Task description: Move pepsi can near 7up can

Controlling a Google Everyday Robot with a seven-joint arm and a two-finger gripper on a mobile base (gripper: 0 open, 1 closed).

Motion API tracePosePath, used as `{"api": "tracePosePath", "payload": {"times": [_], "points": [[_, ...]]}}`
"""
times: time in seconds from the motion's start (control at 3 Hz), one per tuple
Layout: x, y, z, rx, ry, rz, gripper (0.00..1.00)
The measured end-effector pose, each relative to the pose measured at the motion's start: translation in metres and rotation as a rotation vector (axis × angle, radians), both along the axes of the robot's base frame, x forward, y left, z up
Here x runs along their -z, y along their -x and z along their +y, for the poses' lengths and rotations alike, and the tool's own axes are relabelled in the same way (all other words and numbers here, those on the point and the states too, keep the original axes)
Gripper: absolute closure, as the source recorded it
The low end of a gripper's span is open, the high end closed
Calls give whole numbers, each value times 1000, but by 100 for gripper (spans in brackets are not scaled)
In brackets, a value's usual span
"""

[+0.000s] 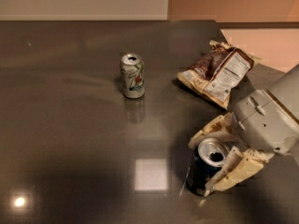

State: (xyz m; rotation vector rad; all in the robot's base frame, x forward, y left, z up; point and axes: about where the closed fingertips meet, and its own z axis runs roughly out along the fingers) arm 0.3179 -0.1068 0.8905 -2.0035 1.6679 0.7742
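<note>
The worktop [70,125] is a dark grey, glossy surface that fills most of the view, with a pale wall behind it. At far left, near the front edge, a small round glint of light sits on the surface. Further right a pale square reflection lies on the surface, in front of the 7up [132,76].

The 7up stands upright left of centre, toward the back, with its silver top open and its red spot facing the camera. A faint mirror image of it shows on the worktop just below. It stands alone, well apart from everything else.

Right of it, toward the back right corner, a chip bag [217,71] lies flat, brown and cream, with a white label panel facing up.

At front right the pepsi [211,154] stands on the worktop, dark blue with an open silver top, well apart from the 7up and in front of the chip bag. The hand [198,168] reaches in from the right edge on a bulky grey wrist. Its 2 cream fingers [233,171] bracket the pepsi, 1 behind it and 1 in front. They do not yet press against its sides; the hand is still closing on the pepsi.
</note>
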Motion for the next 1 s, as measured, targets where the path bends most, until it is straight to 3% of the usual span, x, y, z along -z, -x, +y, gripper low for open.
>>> {"api": "tracePosePath", "payload": {"times": [0.67,1.0], "points": [[-15,-44,27,67,14,-41,95],[-24,-75,55,108,-1,-65,100]]}}
